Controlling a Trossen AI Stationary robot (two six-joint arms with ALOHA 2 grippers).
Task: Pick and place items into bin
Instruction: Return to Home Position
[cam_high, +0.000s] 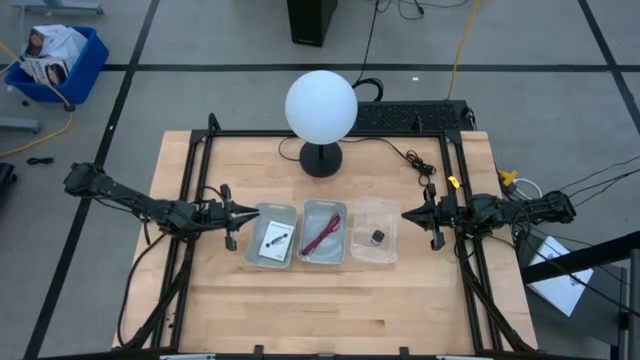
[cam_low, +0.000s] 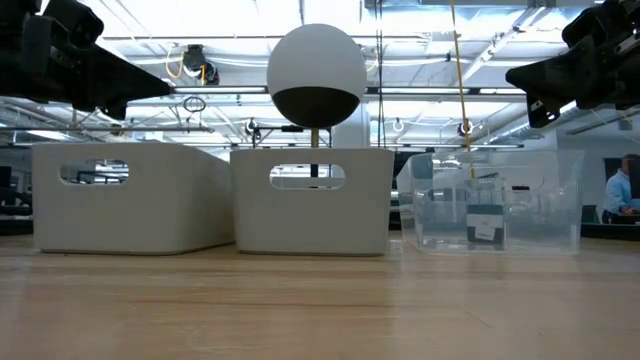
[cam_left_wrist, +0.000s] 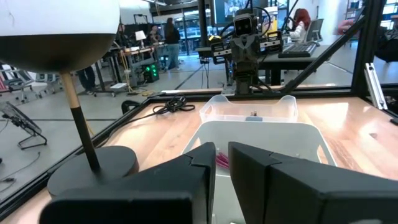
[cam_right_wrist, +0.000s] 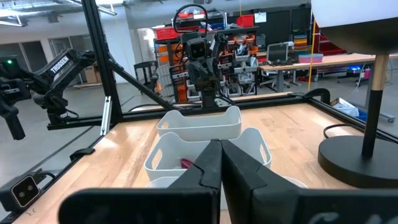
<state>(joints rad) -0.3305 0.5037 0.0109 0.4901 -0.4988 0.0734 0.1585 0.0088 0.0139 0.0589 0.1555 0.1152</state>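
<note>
Gray left bin (cam_high: 252, 238) holds the white card (cam_high: 274, 240). The middle gray bin (cam_high: 323, 204) holds the dark red cord bundle (cam_high: 322, 236), and the transparent bin (cam_high: 392, 246) holds the tiny black cube (cam_high: 378, 237).

The left gripper (cam_high: 232, 214), fingers narrowly parted, and the right gripper (cam_high: 415, 213), fingers pressed together, flank the row; both are empty.

Risk: a low withdrawal could clip a bin rim or, farther back, the globe lamp (cam_high: 321, 108).

In the low view, the gray walls hide the contents.

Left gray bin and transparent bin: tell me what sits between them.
In the high view, a second gray bin stands between the left gray bin and the transparent bin. It holds the dark red cord bundle.
</note>
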